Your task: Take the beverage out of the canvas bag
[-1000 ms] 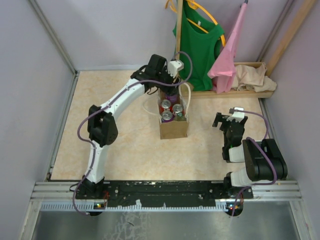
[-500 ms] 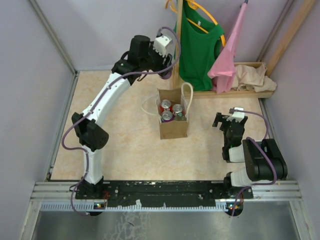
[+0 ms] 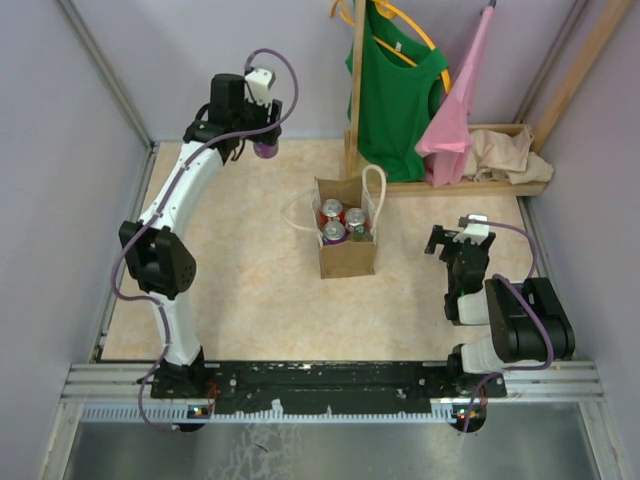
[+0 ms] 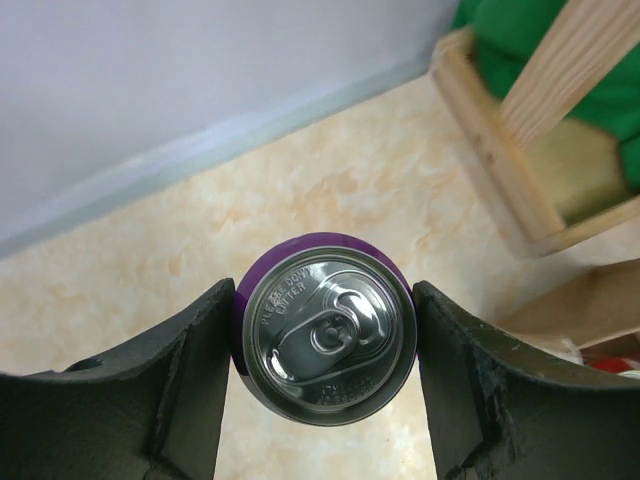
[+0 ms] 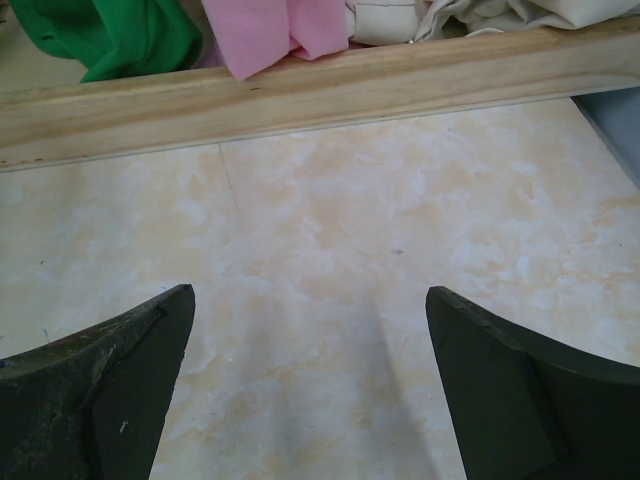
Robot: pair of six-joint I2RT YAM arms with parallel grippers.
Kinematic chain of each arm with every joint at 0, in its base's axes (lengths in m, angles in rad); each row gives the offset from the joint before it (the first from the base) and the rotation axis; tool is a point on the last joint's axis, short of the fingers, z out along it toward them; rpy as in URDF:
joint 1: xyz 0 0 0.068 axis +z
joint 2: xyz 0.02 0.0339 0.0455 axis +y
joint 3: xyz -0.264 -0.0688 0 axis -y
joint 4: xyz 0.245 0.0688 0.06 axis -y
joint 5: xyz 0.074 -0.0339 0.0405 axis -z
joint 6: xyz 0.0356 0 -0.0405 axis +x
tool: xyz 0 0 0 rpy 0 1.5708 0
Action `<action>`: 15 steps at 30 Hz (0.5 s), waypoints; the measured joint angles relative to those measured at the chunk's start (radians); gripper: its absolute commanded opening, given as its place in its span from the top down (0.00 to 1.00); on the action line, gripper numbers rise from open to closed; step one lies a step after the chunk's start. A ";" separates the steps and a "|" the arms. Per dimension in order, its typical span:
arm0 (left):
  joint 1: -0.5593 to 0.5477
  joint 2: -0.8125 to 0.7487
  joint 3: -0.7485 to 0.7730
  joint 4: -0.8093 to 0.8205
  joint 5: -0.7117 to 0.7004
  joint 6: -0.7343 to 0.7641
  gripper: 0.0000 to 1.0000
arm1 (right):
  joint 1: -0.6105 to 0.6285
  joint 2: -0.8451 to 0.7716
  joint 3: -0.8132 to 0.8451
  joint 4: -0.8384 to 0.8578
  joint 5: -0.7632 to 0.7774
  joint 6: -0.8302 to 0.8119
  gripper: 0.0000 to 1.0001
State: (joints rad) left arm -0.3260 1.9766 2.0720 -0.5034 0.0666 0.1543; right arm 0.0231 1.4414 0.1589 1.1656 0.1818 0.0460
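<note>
Beverage can, purple-sided with a silver top and its pull tab lying flat, is grasped by the left jaws, one dark finger pressed to each side of it and the can upright with its top facing the wrist camera. From above, the left arm reaches up and away from its base, carrying the can over the far edge of the counter, toward the far-left corner and close to the back wall. The can is well apart from the canvas bag, which stands upright near the middle of the counter, somewhat toward the far edge, with its mouth open. Three more can tops show inside the bag, packed close together. One white handle loops up at the bag's right side and the other droops out to the left onto the counter. The right jaws are released, the fingers spread wide over bare counter with nothing between them; the right arm is folded low by the near-right corner. Along the far-right edge a wooden rack carries a green shirt and a pink garment, with a beige cloth heap on its base.
</note>
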 measured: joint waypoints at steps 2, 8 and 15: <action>0.020 0.000 -0.060 0.004 -0.015 -0.019 1.00 | 0.000 0.000 0.000 0.000 0.000 0.000 0.01; 0.031 0.000 -0.305 0.100 -0.030 -0.086 1.00 | 0.000 0.000 0.000 0.000 0.000 0.000 0.01; 0.031 0.000 -0.506 0.257 -0.035 -0.140 1.00 | 0.000 0.000 0.000 0.000 0.000 0.000 0.01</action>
State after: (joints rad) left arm -0.2955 1.9766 1.5661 -0.2462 0.0319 0.0139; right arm 0.0231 1.4414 0.1589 1.1656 0.1818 0.0460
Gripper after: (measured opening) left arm 0.705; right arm 0.990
